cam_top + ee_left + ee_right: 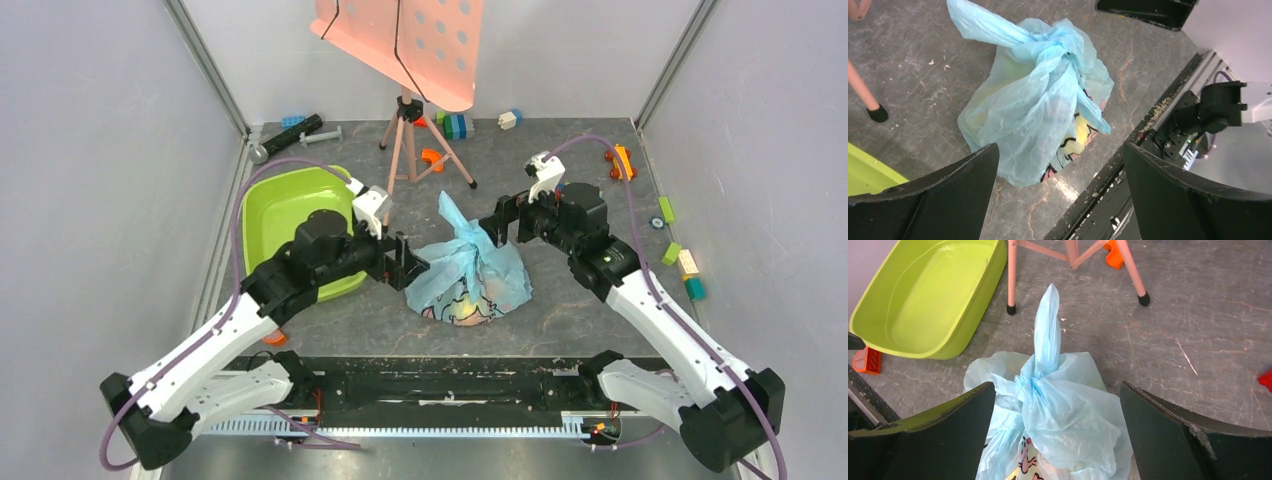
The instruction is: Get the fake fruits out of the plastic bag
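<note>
The light-blue plastic bag (468, 275) lies on the table's middle, knotted at the top with a twisted tail pointing to the back. It also shows in the left wrist view (1035, 107) and the right wrist view (1055, 405). The fake fruits are inside; a cartoon print in yellow, pink and black shows through the film (470, 308). My left gripper (410, 268) is open just left of the bag. My right gripper (495, 228) is open at the bag's upper right, near the knot. Neither holds anything.
A lime-green tub (290, 225) stands left of the bag, behind my left arm. A pink tripod stand (425, 150) stands behind the bag. Toy bricks (680, 260) lie along the right wall and at the back (455, 125). A black rail (450, 385) runs along the near edge.
</note>
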You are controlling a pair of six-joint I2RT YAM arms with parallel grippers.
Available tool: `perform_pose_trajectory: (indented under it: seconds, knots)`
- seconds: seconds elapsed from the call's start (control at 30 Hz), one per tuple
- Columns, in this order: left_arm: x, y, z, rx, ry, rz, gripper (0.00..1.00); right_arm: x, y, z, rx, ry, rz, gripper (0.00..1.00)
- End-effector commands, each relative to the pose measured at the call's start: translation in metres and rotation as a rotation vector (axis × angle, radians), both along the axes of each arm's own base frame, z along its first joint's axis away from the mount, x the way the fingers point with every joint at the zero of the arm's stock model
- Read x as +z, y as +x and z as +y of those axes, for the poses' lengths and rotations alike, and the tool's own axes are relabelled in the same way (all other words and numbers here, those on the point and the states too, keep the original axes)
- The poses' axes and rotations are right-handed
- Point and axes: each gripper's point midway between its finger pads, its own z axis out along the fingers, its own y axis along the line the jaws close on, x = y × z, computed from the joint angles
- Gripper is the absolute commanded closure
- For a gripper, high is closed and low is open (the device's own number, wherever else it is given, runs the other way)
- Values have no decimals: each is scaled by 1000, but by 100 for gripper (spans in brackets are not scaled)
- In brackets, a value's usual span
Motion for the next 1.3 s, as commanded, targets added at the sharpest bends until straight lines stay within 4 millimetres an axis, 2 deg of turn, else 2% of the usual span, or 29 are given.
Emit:
perform_pose_trajectory:
  seconds: [0.0, 0.1, 0.27, 0.47, 0.67, 0.87, 1.0, 1.1, 1.27]
  knots:
    - [20, 20, -18, -1, 52, -116, 0, -23, 1, -14, -104, -4, 80, 2]
    - [14, 21, -38, -27, 110, -134, 0, -34, -2, -12, -90, -3, 114, 3]
    - [-3, 24, -64, -37, 219, -200, 0, -45, -7, 3, 25, -9, 128, 5]
    - [-20, 35, -76, -13, 302, -244, 0, -61, -9, 11, 96, -15, 134, 10]
    - [-26, 45, -85, -10, 324, -275, 0, -74, -9, 17, 137, -23, 150, 17]
    - [-37, 56, -96, -15, 372, -299, 0, -81, -5, 17, 129, -28, 157, 39]
    - [-53, 60, -99, -27, 419, -307, 0, -79, -7, 15, 123, -21, 145, 51]
    - [-62, 62, -101, -34, 438, -311, 0, -76, -9, 14, 118, -15, 132, 53]
    - [-68, 72, -101, -6, 478, -338, 0, -75, -13, 16, 137, -1, 138, 68]
